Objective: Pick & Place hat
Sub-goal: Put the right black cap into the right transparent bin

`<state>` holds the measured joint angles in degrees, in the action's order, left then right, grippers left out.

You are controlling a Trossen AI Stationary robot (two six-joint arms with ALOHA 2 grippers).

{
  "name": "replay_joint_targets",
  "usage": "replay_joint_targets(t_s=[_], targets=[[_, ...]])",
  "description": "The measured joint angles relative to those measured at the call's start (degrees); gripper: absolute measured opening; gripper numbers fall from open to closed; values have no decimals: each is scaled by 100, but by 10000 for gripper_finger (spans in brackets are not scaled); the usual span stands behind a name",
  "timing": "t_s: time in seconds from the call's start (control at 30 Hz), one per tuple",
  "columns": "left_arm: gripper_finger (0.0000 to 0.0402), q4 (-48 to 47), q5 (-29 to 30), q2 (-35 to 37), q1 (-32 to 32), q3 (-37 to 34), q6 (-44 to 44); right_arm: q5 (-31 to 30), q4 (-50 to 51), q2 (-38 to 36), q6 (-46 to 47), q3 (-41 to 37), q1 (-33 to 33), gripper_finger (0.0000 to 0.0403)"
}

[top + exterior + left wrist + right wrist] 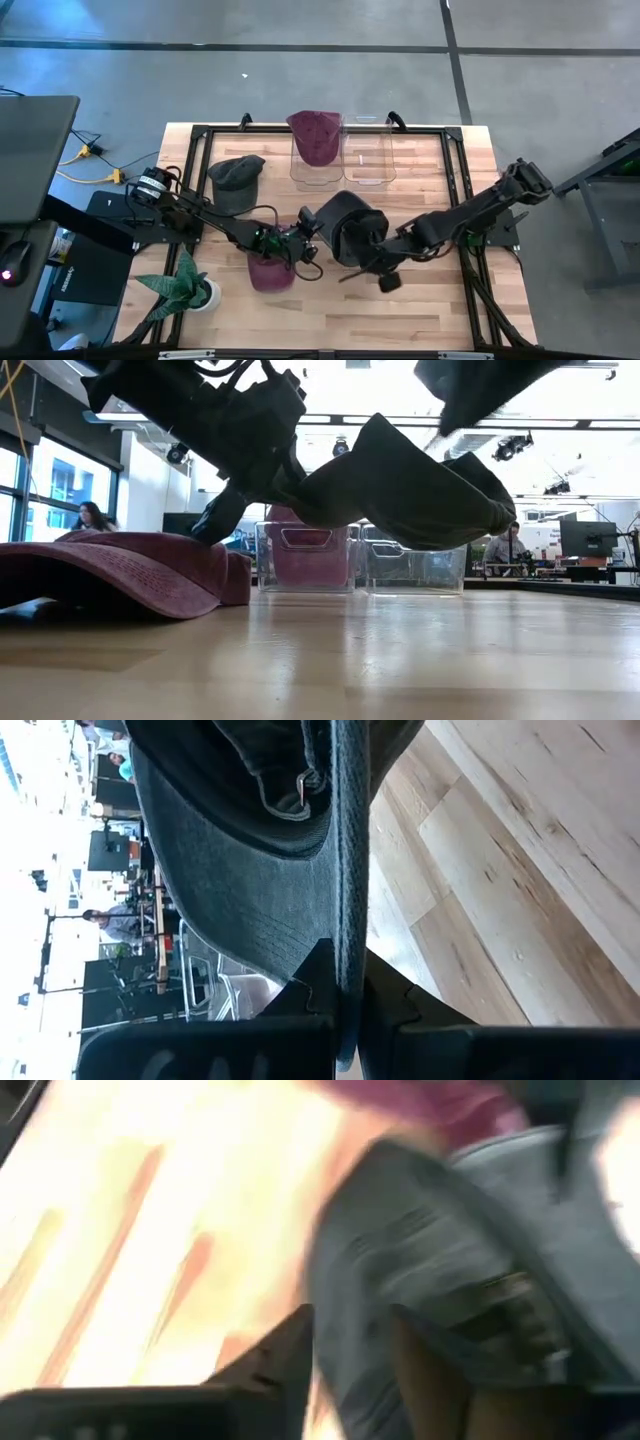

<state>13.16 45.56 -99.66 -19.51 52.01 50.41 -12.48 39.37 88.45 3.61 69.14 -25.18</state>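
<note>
A dark grey hat hangs in the air over the table's middle, clear of the wood in the low view. My left gripper is shut on it from the left side. My right gripper is open at the hat's near right side, and in the right wrist view the hat's grey cloth fills the space past its fingers. A maroon hat lies flat on the table below the left gripper, also seen in the low view. My left gripper pinches the dark hat's thin rim edge between its two fingers, which come in roughly level from the table's left. The hat is lifted clear and hangs out beyond the fingers. My right gripper is close to the hat, but I cannot tell whether it touches it.
Two clear bins stand at the far edge; the left bin holds a maroon hat, and the right bin shows nothing inside. Another grey hat lies far left. A potted plant stands near left. Bare wood lies near right.
</note>
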Motion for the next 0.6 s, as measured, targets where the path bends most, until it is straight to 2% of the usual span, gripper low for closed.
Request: replay_joint_targets(t_s=[0.07, 0.17, 0.27, 0.47, 0.53, 0.6], targets=[[2, 1, -4, 0, 0, 1, -8, 197, 219, -10, -239, -73, -108, 157], [2, 1, -37, 0, 2, 0, -8, 19, 379, -6, -422, -378, -347, 204], [2, 5, -144, 0, 2, 0, -34, -883, 179, 4, -529, -884, -681, 232], [2, 1, -168, 0, 2, 2, -98, -2724, -1134, 10, -983, -2067, -1212, 234], [2, 2, -184, 0, 4, 0, -100, -3052, -1854, 10, -1212, -2426, -1247, 223], [2, 5, -192, 0, 4, 0, -102, -3117, -2546, 10, -1493, -2722, -1217, 206]])
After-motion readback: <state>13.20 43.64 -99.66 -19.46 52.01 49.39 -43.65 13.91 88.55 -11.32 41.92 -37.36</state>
